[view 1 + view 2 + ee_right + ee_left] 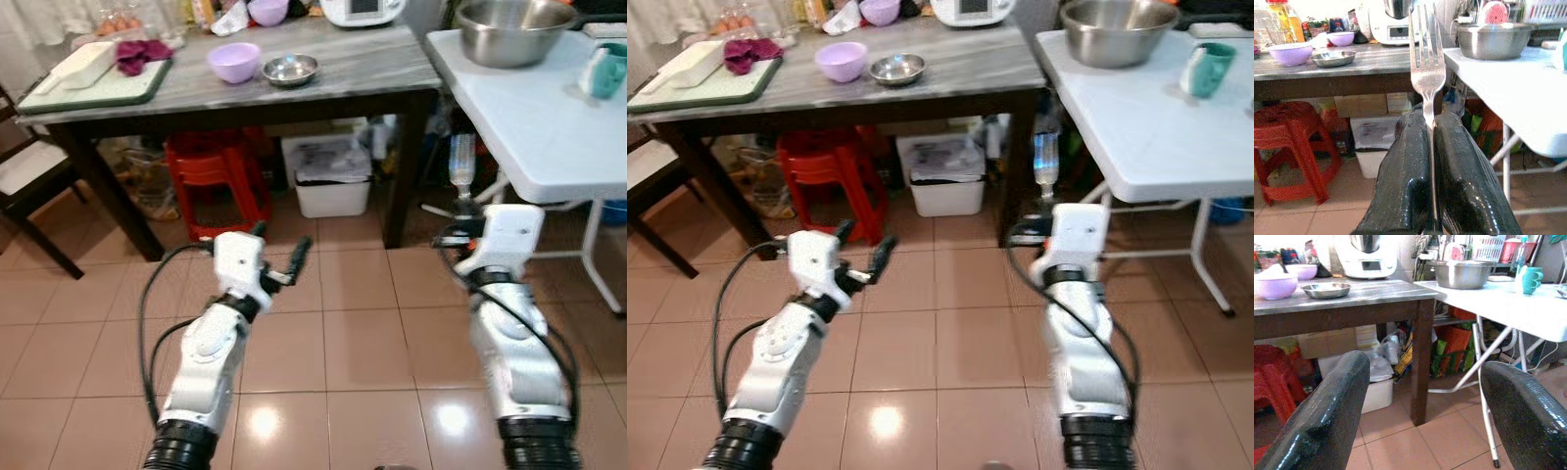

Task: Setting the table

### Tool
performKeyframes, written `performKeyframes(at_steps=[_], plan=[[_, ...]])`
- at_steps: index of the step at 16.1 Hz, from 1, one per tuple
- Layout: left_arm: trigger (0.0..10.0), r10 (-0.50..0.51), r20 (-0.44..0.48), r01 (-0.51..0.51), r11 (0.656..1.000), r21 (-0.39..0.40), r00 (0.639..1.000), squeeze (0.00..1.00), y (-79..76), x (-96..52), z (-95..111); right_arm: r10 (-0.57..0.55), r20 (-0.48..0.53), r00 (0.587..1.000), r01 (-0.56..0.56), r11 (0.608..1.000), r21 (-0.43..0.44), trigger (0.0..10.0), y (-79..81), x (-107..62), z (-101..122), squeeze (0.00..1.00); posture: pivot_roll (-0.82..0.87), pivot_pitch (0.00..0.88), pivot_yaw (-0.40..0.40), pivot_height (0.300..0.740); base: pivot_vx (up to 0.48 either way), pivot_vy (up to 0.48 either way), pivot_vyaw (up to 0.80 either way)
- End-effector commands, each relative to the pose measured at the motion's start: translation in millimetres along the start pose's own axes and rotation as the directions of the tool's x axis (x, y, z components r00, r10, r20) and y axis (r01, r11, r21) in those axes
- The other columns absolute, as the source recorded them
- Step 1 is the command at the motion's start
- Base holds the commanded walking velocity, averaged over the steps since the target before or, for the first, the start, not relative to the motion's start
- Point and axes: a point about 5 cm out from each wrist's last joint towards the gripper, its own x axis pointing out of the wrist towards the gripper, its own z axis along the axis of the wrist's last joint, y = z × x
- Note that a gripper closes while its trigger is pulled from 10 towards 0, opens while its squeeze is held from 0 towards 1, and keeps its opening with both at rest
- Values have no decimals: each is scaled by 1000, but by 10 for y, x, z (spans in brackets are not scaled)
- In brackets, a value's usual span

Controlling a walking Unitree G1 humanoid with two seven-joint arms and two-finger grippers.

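One fork (1426, 68) is in play, pinched by its handle between the right gripper's (1431, 147) pressed-together fingers, tines up, out over the tiled floor short of the dark counter (343, 73). Light, stiff, slick metal by the look of it; that thin handle could pivot, so holding low on the shaft seems wise. The head views show it sticking up past the gripper. Left gripper (284, 257) hovers with fingers spread, holding nothing.

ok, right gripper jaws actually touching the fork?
Touching. In the right wrist view the right gripper has both jaws pressed against the fork handle, with no gap, and the tines stick up past them.
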Motion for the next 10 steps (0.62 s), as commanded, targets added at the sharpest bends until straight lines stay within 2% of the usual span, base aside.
performKeyframes(at_steps=[1, 10], plan=[[10000, 22, 4, -22, 1000, 21, 1000, 0, 100, -18, 39, 30, 18, 999, -30, 999, 16, 10000, 115, 13, 35, 0, -144, 104, 87, 740, 409, 0, 0], [10000, 13, 2, -13, 1000, 22, 1000, 0, 85, -14, 37, 34, 25, 999, -34, 999, -23, 10000, 127, 10, 33, 0, -144, 99, 86, 740, 429, 0, 0]])
